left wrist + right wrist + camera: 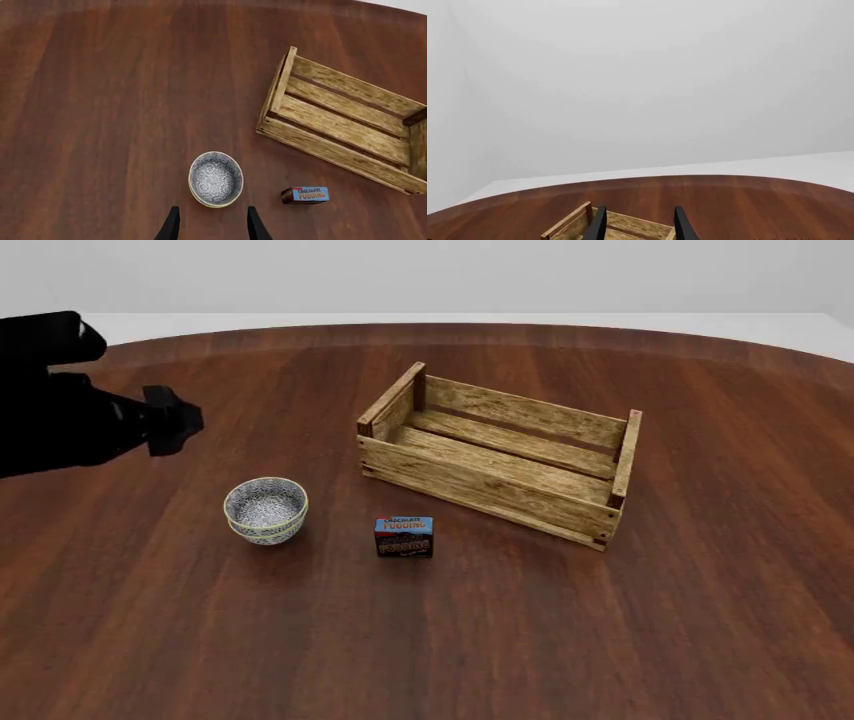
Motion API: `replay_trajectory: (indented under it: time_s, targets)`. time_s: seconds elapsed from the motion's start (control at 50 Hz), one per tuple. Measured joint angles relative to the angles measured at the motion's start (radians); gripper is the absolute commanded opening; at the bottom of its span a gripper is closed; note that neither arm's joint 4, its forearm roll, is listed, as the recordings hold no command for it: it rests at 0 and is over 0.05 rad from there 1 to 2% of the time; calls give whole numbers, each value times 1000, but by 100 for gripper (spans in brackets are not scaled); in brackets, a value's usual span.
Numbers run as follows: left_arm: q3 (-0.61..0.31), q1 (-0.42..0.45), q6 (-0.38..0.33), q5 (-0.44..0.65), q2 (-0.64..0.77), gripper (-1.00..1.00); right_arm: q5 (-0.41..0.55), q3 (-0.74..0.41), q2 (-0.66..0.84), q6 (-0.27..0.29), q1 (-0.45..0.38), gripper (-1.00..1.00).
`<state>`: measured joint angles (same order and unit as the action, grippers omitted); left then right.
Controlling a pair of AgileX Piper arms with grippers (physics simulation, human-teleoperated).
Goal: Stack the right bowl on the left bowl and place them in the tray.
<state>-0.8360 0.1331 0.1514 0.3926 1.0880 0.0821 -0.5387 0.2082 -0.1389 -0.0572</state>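
bowls: right bowl [266, 504] sat nested in the left bowl [267, 531], one stack on the table [441, 640], two rims visible
stack position: front-left of the tray [497, 455], well apart from it, outside the slats
tray: wooden-slat crate, angled on the table, nothing seen inside
pudding box [403, 537]: chocolate pudding, stood on the table between the stack and the tray's near side, touching neither
left gripper [212, 223]: fingers [171, 226] spread apart, holding nothing; hung above the table with the stack just beyond the tips in the left wrist view
left arm [80, 400]: dark, at the front view's left edge, clear of the bowls
right gripper [639, 223]: fingers parted, empty; right wrist view looked over the tray's far end toward the grey backdrop; not visible in the front view
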Motion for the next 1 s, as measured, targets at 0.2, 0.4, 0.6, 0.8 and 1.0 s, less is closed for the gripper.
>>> replay_trajectory:
  time_s: [0.2, 0.4, 0.6, 0.8, 1.0]
  targets:
    - [-16, -7, -6, -16, 42, 100, 0, 0, 1, -1, 2, 100]
    - [-17, -10, -8, -42, 79, 100, 0, 1, 2, -1, 4, 100]
    - [-8, -18, -7, -72, 106, 100, 1, 1, 2, 0, 3, 100]
    - [11, -19, -3, -113, 146, 100, 1, 1, 1, 0, 3, 100]
    - [17, -18, 1, -153, 191, 100, 1, 0, 2, 1, 4, 100]
